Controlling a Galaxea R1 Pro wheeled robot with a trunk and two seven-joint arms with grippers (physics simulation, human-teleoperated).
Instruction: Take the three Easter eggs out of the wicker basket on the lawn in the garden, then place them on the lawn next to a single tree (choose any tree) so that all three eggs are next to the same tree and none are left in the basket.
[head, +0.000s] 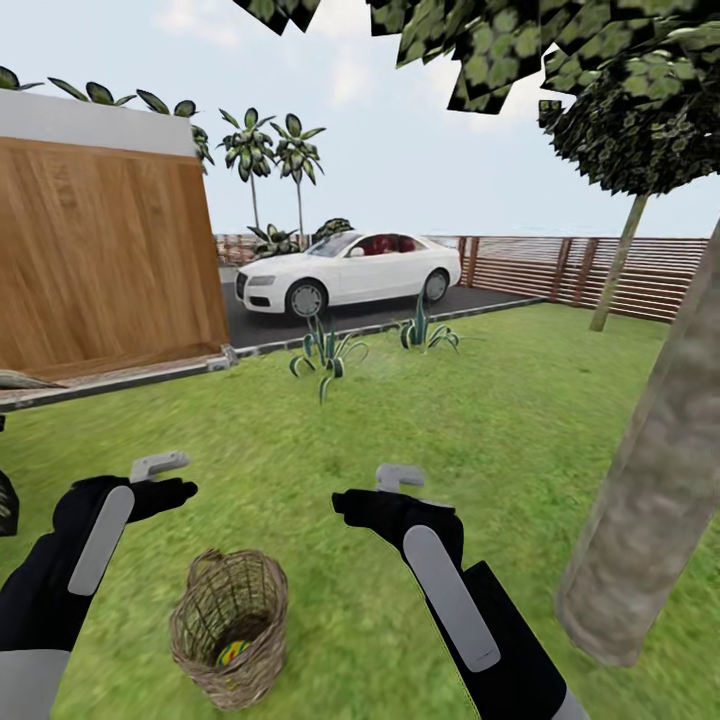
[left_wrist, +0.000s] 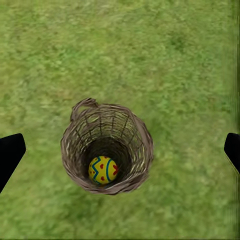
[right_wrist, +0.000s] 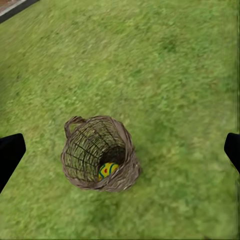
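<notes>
Green lawn (head: 470, 400) fills the lower half of the head view, bounded at the far right by a slatted wooden fence (head: 640, 270). A white car (head: 345, 272) stands on the dark driveway (head: 400, 310) at centre, and a wooden wall (head: 100, 260) occupies the upper left. A thick grey-brown tree trunk (head: 650, 480) slants up the right edge.

At lower centre-left, the wicker basket (head: 230, 628) sits on the grass, well apart from the trunk. One yellow egg (left_wrist: 103, 170) with blue zigzags and red marks lies at its bottom; whether more lie inside cannot be told.

Left gripper (head: 160, 465) hovers above and left of the basket, fingers spread wide and empty. Right gripper (head: 400, 478) hovers above and right of it, likewise wide and empty. Neither touches the basket.
</notes>
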